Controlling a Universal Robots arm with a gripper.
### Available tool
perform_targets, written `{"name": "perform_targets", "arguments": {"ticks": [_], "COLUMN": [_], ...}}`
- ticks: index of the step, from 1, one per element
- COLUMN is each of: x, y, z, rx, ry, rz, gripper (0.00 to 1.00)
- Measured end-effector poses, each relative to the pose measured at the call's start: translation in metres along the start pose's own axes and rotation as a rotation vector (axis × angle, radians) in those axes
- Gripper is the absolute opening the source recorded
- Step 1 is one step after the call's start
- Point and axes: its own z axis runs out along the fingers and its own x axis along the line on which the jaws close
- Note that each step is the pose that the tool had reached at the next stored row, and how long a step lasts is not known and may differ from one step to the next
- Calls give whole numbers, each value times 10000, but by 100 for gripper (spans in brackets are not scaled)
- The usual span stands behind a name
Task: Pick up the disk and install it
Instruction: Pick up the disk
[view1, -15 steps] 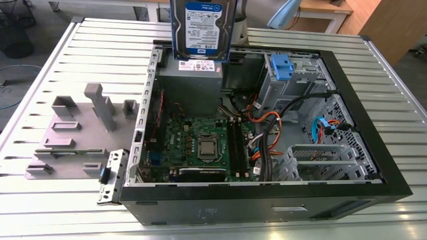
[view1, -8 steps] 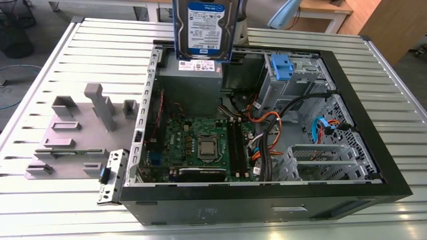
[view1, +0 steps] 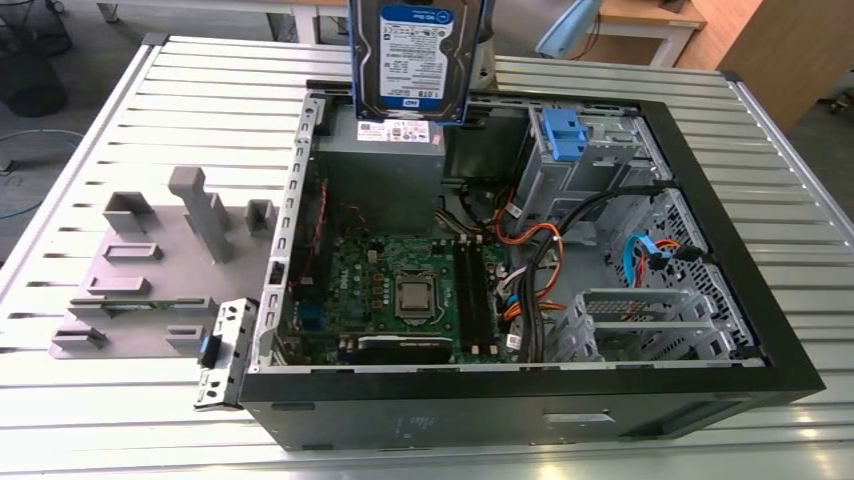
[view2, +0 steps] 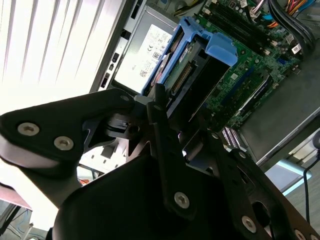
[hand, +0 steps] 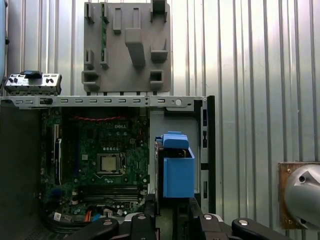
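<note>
Item: disk (view1: 411, 55), blue-railed, clamped between the gripper (view2: 182, 117) fingers. It hangs on edge beneath the hand, over the open computer case (view1: 534, 400). Step: pickup done, not yet installed. Judged need: rails squared to the drive cage (view1: 587, 150) before seating.

Disk (view1: 408, 60) top prob. off-frame, ext. view
</note>
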Motion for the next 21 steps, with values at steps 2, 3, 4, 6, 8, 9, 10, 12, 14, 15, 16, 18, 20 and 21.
{"name": "perform_targets", "arguments": {"ticks": [2, 3, 4, 6, 8, 9, 10, 12, 14, 15, 16, 18, 20, 21], "x": [0, 0, -1, -1, -1, -2, -2, -2, -3, -3, -3, -4, -4, -4], "y": [-2, -5, -9, -22, -36, -44, -53, -71, -93, -104, -115, -135, -153, -161], "z": [0, 0, -1, -1, -2, -2, -2, -3, -4, -4, -5, -6, -6, -6], "rx": [0, -1, -1, -1, -1, -1, -1, 0, -1, -1, 0, 0, 0, 0], "ry": [0, 0, 1, 1, 1, 1, 0, 1, 1, 0, 0, 1, 0, 0], "rz": [0, 0, -1, 1, 0, 1, 0, 1, 1, 0, 1, 0, 0, 1], "gripper": [35, 35, 35, 35, 35, 35, 35, 35, 35, 35, 35, 35, 35, 35]}}
